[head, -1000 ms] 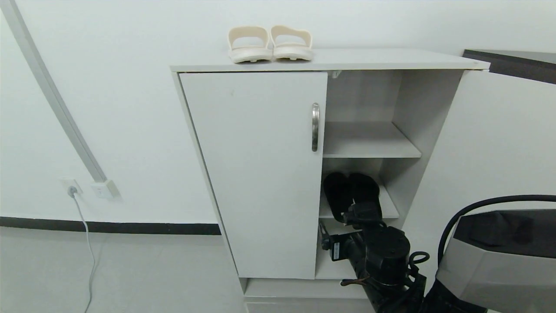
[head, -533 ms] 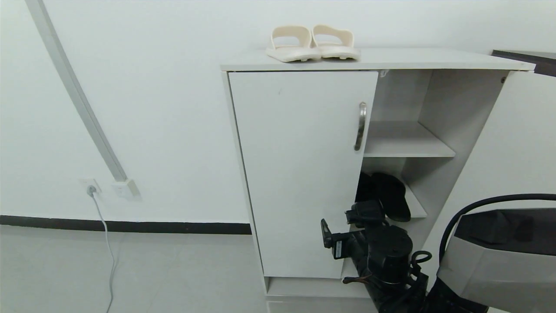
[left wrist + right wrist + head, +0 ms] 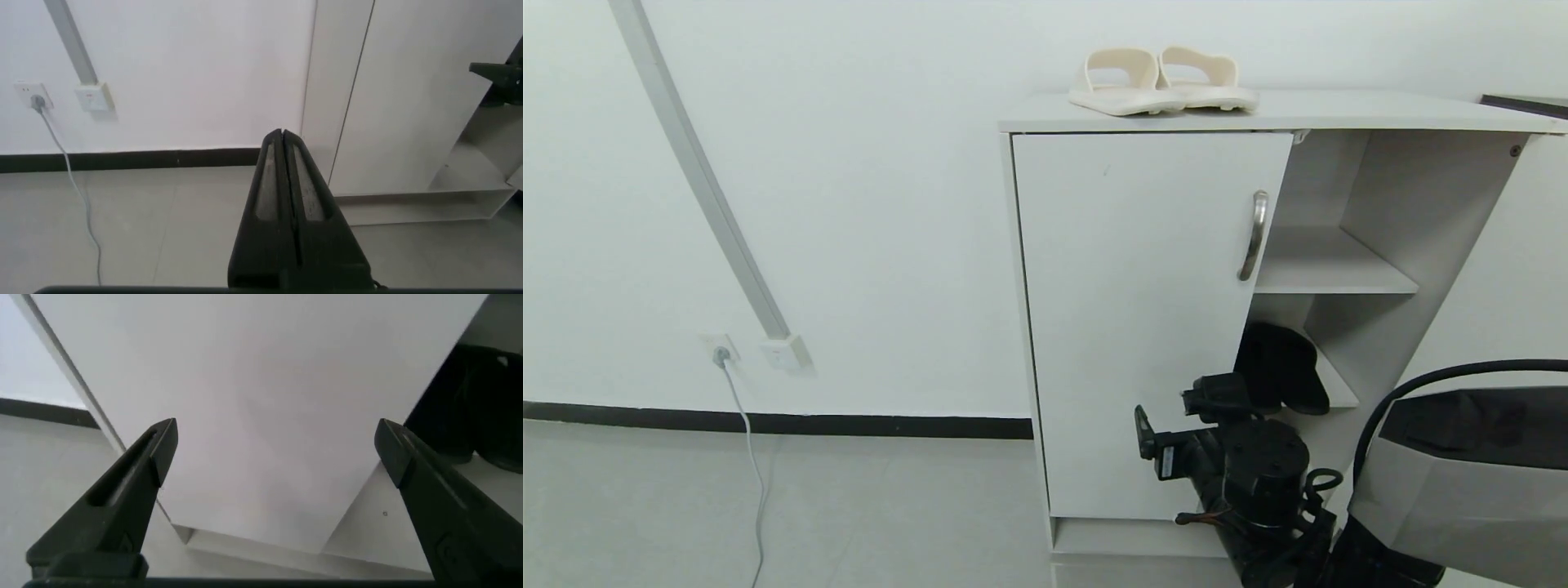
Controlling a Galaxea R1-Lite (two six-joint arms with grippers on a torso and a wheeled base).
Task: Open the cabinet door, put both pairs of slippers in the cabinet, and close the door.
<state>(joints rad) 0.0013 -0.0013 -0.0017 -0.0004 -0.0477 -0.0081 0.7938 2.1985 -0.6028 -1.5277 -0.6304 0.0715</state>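
The black slippers (image 3: 1278, 367) sit on a lower shelf inside the cabinet (image 3: 1380, 114), right of centre in the head view, half hidden by the closed door (image 3: 1135, 327) and the right arm in front. The cream slippers (image 3: 1164, 82) lie on the cabinet top, at the upper middle. The other door (image 3: 1503, 269) stands open at the right edge. The right gripper (image 3: 278, 449) is spread wide and holds nothing, facing the closed door low down. The left gripper (image 3: 283, 163) is pressed together, empty, above bare floor. A socket (image 3: 719, 355) with a cable is on the wall, lower left.

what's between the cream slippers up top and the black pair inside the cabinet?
Head view: the cabinet top and one bare shelf below it.
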